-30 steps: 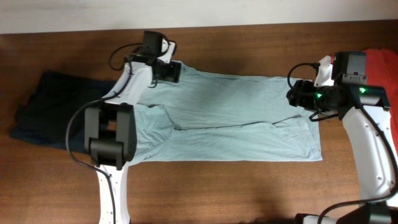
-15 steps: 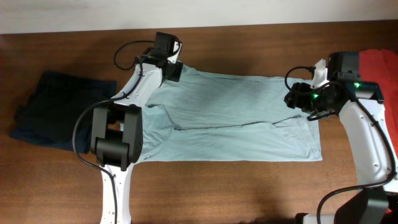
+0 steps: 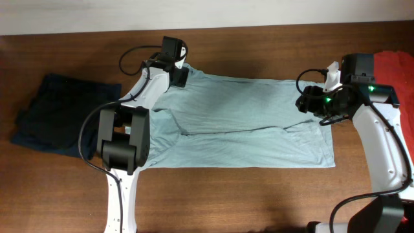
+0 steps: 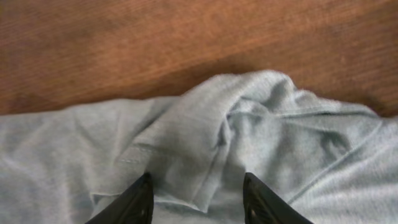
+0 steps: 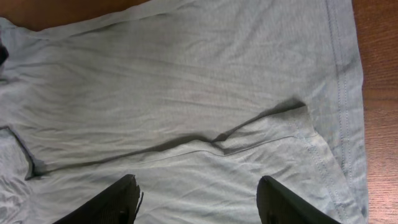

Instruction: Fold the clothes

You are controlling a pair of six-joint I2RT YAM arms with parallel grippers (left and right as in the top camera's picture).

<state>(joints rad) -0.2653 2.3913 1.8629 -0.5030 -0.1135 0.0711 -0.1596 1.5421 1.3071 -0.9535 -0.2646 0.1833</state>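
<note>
A: Shirt first. Where?
B: Pale grey-blue T-shirt (image 3: pixel 239 123), spread flat across middle of table (image 3: pixel 259 200), long way running left to right. Stitched hem at right end, one long crease along its middle, left end rumpled
A: Left gripper (image 4: pixel 198 198)?
B: Sits low at far left corner of T-shirt. Jaws apart, straddling a bunched fold of cloth beside a stitched edge. Dark fingertips (image 4: pixel 134 202) one each side of that fold, bare wood just beyond it on far side
A: Clamped on it?
B: No. Gap between tips plain to see, cloth loose in it, no pinch visible
A: Right gripper (image 5: pixel 198 199)?
B: Hangs over right end of T-shirt, toward far side, near hem. Jaws spread wide, holding nothing, only flat cloth below and crease crossing under. Touching cloth or not, cannot tell
A: Other clothes?
B: Dark navy garment (image 3: pixel 61 116), crumpled at left end of table, near T-shirt, left arm (image 3: pixel 123 136) over gap between them. Orange-red shirt (image 3: pixel 396 65) at far right edge, cut off by frame, apart from T-shirt, partly hidden by right arm (image 3: pixel 381 149)
</note>
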